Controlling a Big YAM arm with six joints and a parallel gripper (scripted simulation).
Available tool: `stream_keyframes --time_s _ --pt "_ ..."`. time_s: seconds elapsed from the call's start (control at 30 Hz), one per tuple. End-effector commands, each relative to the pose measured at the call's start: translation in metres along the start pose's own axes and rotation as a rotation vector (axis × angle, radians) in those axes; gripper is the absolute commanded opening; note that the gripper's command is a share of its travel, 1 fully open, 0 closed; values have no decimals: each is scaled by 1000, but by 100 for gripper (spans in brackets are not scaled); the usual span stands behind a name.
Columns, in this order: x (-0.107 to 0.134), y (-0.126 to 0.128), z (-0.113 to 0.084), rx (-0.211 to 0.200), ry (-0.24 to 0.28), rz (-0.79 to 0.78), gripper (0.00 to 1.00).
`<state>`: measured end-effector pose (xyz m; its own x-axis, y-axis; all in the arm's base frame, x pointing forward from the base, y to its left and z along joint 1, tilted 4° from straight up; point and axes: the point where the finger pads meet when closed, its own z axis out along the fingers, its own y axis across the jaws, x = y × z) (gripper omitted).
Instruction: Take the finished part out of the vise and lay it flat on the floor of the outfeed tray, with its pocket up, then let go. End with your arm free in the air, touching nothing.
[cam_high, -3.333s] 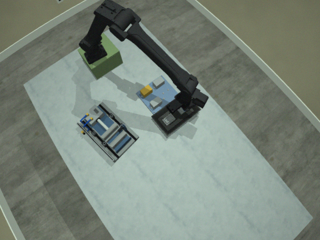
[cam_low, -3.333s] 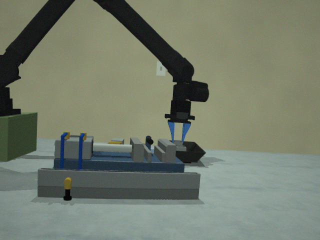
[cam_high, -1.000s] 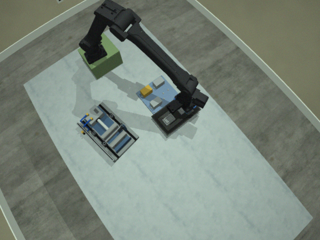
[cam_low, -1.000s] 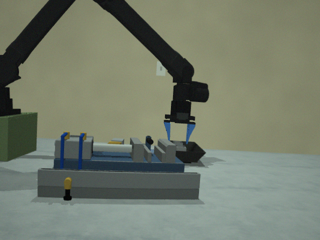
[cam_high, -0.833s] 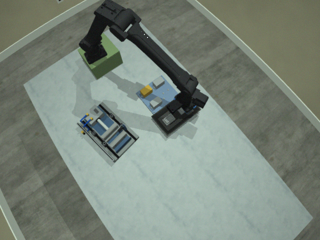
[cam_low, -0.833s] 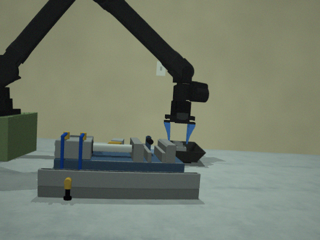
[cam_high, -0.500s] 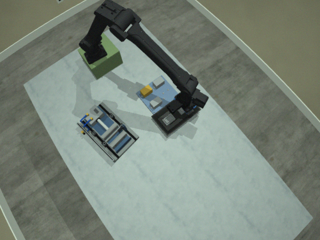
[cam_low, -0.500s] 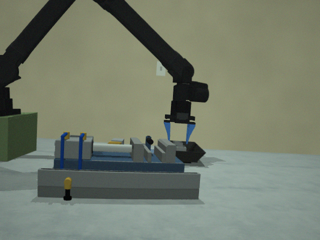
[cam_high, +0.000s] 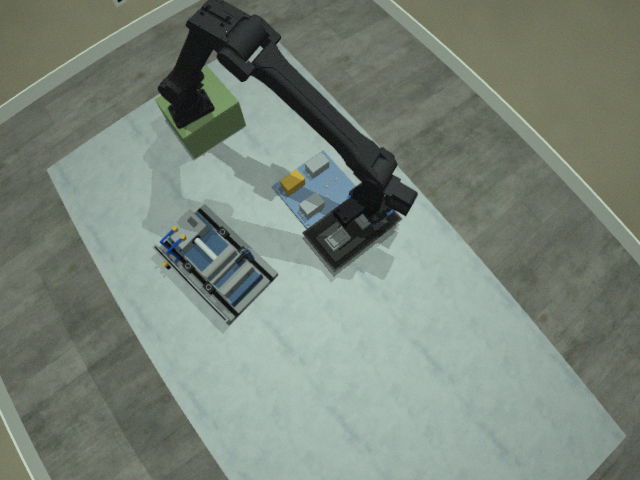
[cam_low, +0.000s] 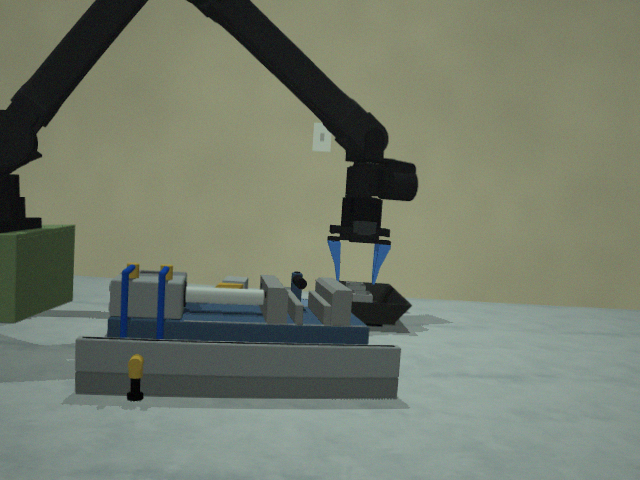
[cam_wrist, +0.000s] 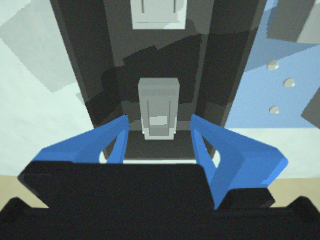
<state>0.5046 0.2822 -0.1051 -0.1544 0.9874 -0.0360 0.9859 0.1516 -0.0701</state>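
Blue-fingered, the gripper (cam_wrist: 159, 134) hangs over the black outfeed tray (cam_high: 316, 246) with its fingers spread moderately wide and nothing between them. In the wrist view the finished part (cam_wrist: 158, 107), a small grey block, lies on the tray's dark floor in the gap between the fingertips, touching neither, with a gap on each side. A lighter recess shows on its upward face. A second pale grey block (cam_wrist: 156, 12) lies farther along the same tray floor, at the top of that view; from above it shows at (cam_high: 335, 240).

The exterior view shows the fingers pointing straight down, their tips level with the tray's rim (cam_low: 385, 297).

The tray sits near the middle of the pale mat (cam_high: 361, 361), touching the corner of a light blue plate (cam_high: 330, 183) that carries a yellow block (cam_high: 292, 181) and two grey blocks (cam_high: 316, 165). Well apart, toward the mat's left edge, stands the vise (cam_high: 214, 258) on its grey base, its grey jaws parted with nothing between them. The arm rises from a green pedestal (cam_high: 222, 124) near the mat's far left corner.
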Motion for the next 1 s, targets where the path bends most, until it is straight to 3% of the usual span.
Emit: stream_keyframes --time_s 0.0,0.2,0.3,0.33,0.4,0.43,0.67,0.83,0.87,0.9,0.93,0.97 --pt "11 27 -53 -80 29 -8 64" --pt "11 25 -84 -81 30 -8 64" --pt "11 23 -83 -69 25 -8 64" --pt "11 24 -97 -82 30 -8 64" --pt "8 15 -101 -61 22 -8 64" --pt "11 23 -116 -83 30 -8 64" --pt "12 20 -154 -84 31 -8 64" --pt "10 15 -161 -72 26 -8 64" --pt "7 7 -130 -13 4 -9 64" --pt "10 14 -141 -34 12 -9 64" --pt "7 7 -135 -13 4 -9 64" --pt "9 10 -140 -22 7 -9 64"
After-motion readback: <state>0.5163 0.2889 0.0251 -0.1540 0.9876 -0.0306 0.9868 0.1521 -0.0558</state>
